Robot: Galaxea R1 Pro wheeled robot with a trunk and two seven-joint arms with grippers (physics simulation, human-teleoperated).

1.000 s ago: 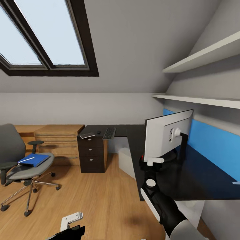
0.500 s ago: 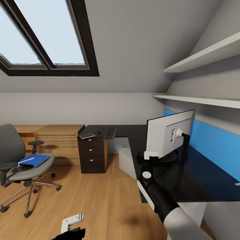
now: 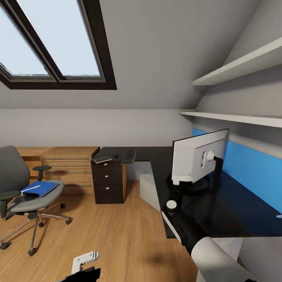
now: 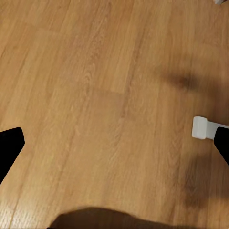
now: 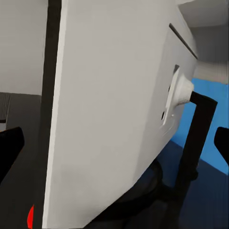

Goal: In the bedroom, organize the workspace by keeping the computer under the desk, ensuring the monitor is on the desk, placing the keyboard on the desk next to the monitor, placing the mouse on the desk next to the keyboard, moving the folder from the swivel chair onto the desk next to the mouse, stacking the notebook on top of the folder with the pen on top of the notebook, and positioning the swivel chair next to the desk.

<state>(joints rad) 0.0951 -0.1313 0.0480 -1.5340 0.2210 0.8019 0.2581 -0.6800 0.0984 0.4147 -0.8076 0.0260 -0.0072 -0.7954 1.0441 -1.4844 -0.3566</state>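
1. I am seeing my left pincer [image 3: 84,261] hanging low over the light wood floor [image 3: 117,235]; in the left wrist view its fingers [image 4: 9,145] are standing wide apart with nothing between them.
2. I am reaching my right arm [image 3: 188,231] over the near edge of the black tabletop [image 3: 235,211]. My right pincer [image 3: 182,181] is sitting at the lower near corner of the monitor [image 3: 196,156].
3. In the right wrist view the pincer's two dark fingertips [image 5: 10,143] are showing at opposite borders, spread wide, with the monitor's white back [image 5: 114,119] between them. I cannot tell whether they are touching it.
4. The monitor is standing upright on the tabletop on its round black foot [image 3: 196,185], white back turned to me, in front of the blue back panel [image 3: 254,172].
5. To my left the swivel chair [image 3: 27,196] is standing on the floor, well apart from the desk, with the blue folder [image 3: 39,188] lying flat on its seat.
6. Farther off, on the far wing of the tabletop, the keyboard [image 3: 128,156] is lying with the small mouse [image 3: 116,155] just beside it and the notebook [image 3: 102,159] at the corner above the dark drawer unit [image 3: 106,182].
7. A pale box, the computer [image 3: 148,190], is sitting on the floor beneath the tabletop.
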